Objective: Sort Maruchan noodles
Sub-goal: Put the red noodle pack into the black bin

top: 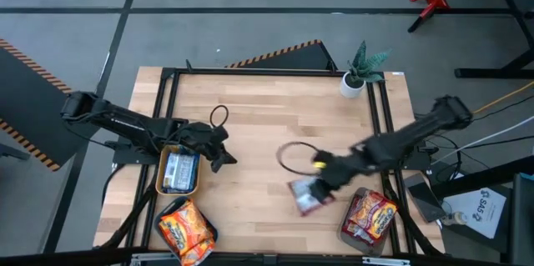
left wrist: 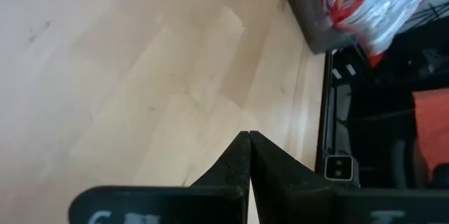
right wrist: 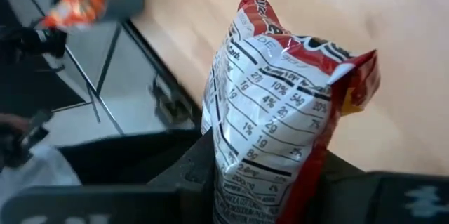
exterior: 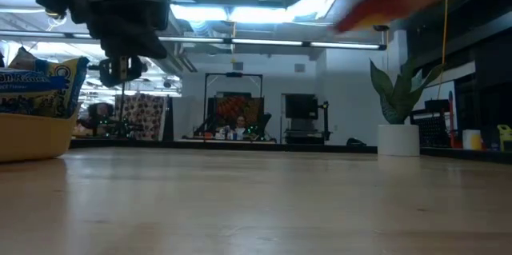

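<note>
Your right gripper [top: 315, 189] held a red-and-silver noodle packet [right wrist: 280, 112] pinched upright above the table, near the grey tray [top: 355, 237] of red packets. Blue packets filled the yellow tray [top: 160, 174], orange ones the third tray. Your left gripper [top: 221, 151] hung closed, empty. Sorting looked nearly finished.

In the right wrist view the red-and-silver crinkly plastic noodle packet [right wrist: 280, 112] hides the dark gripper fingers around its lower end, while the grey tray [left wrist: 316, 24] of packets is cut off at the left wrist picture's edge and blurred.
</note>
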`<state>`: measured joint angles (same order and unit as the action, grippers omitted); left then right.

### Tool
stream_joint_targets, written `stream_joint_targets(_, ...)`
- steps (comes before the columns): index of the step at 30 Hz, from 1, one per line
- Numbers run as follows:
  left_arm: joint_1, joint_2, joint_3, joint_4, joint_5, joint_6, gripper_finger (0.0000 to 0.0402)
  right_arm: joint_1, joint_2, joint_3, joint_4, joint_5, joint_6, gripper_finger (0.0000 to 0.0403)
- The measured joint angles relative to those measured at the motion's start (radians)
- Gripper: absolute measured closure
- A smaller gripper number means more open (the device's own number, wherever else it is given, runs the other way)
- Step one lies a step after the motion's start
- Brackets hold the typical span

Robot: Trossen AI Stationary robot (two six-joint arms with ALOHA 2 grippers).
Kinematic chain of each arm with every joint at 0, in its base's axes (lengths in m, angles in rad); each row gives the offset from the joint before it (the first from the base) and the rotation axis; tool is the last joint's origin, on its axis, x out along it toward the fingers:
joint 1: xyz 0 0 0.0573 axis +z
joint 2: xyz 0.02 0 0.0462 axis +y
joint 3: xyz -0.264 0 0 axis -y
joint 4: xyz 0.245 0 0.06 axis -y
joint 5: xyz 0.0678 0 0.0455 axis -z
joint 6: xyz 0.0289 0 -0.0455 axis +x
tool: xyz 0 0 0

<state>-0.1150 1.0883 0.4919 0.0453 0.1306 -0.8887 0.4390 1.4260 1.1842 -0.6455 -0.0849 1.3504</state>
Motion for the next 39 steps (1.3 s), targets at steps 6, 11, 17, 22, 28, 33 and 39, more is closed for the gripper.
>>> stream_joint_targets(6,-0.001,-0.01,0.0,0.002,-0.035,0.004,0.0401,0.258,-0.127,0.001,-0.204,0.046,0.291,0.0309)
stream_joint_targets(11,-0.002,-0.009,0.0,-0.001,-0.044,0.021,0.0401,0.448,-0.126,0.001,-0.3,0.002,0.441,0.0309)
stream_joint_targets(17,-0.001,-0.009,0.0,-0.003,-0.068,0.033,0.0402,0.566,-0.098,0.0,-0.369,0.024,0.493,0.0309)
stream_joint_targets(22,0.002,-0.009,0.0,-0.006,-0.109,0.035,0.0402,0.576,-0.037,0.0,-0.383,-0.048,0.348,0.0309)
stream_joint_targets(28,0.002,-0.009,0.0,-0.007,-0.143,0.035,0.0402,0.575,0.042,0.0,-0.305,-0.065,0.195,0.0309)
stream_joint_targets(33,0.002,-0.009,0.0,-0.007,-0.161,0.035,0.0402,0.575,0.086,0.0,-0.3,-0.066,0.156,0.0309)
stream_joint_targets(39,0.002,-0.009,0.0,-0.007,-0.179,0.035,0.0402,0.575,0.123,0.0,-0.277,-0.09,0.07,0.0309)
